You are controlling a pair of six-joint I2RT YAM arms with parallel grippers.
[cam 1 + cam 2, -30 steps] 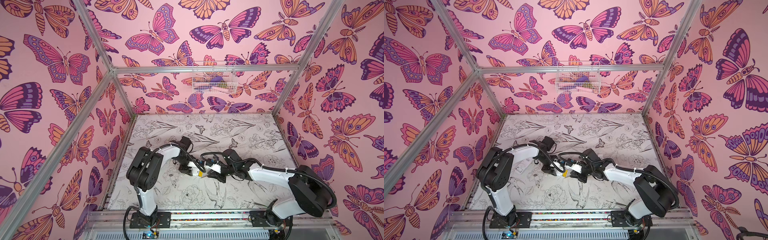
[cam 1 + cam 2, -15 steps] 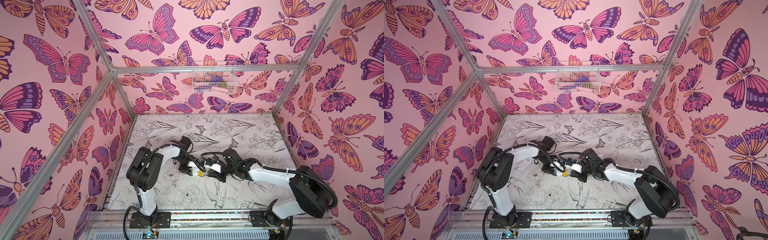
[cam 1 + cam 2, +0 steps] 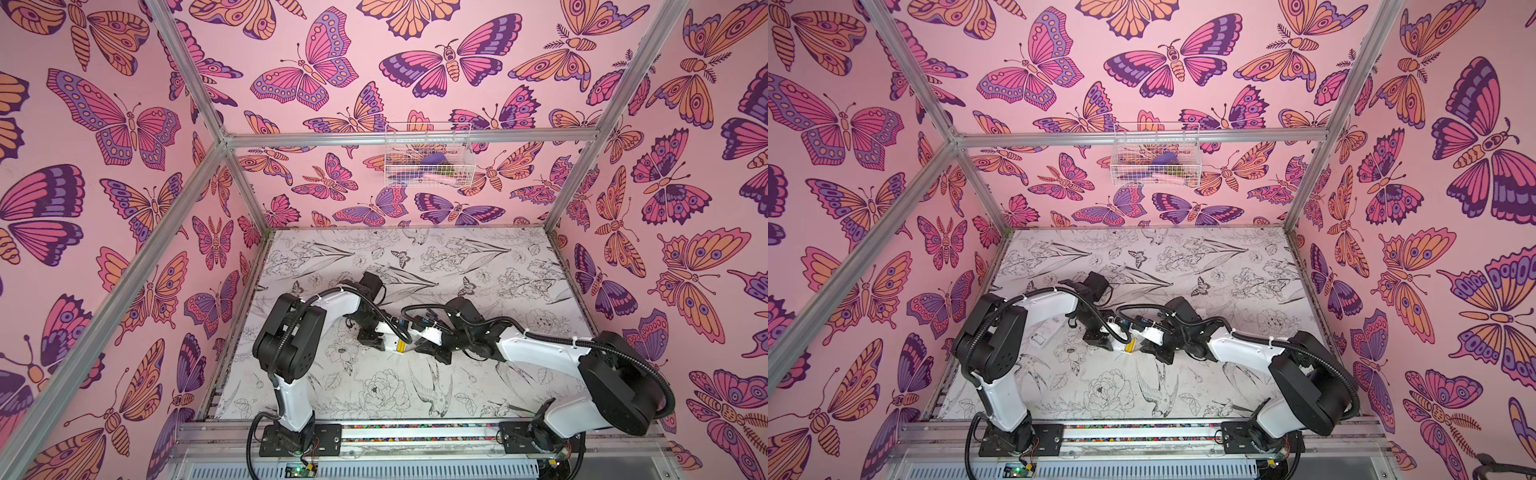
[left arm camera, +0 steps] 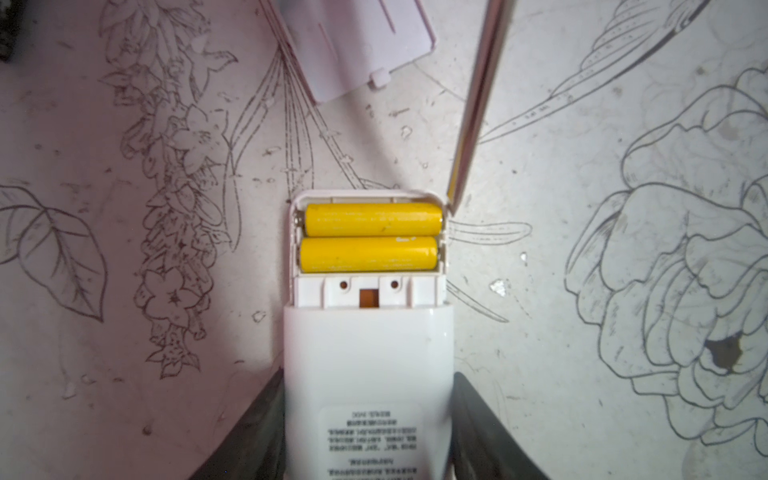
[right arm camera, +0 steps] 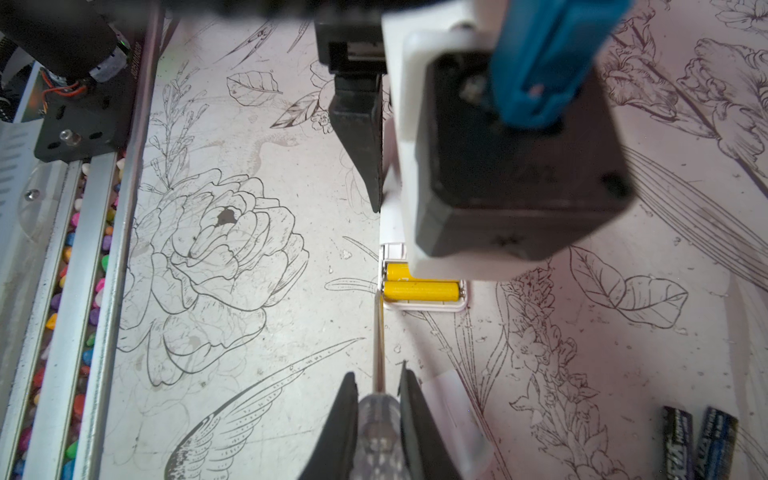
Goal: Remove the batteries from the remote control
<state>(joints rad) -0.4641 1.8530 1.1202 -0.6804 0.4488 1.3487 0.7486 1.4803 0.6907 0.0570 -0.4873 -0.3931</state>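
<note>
While the left pincer clamped the sides of a white plastic remote control, two bright yellow cylindrical batteries lay side by side in its uncovered compartment, at the end away from that pincer. Both were seated, neither lifted. The right pincer was closed on the clear plastic handle of a thin metal-shafted screwdriver, whose tip met the compartment's corner just beside the end of the outermost yellow battery. Two black cylindrical batteries lay next to each other on the flower-printed worktop, well apart from the remote. A small white rectangular cover plate rested flat on the worktop beyond the remote's open end — near it, not touching.
</note>
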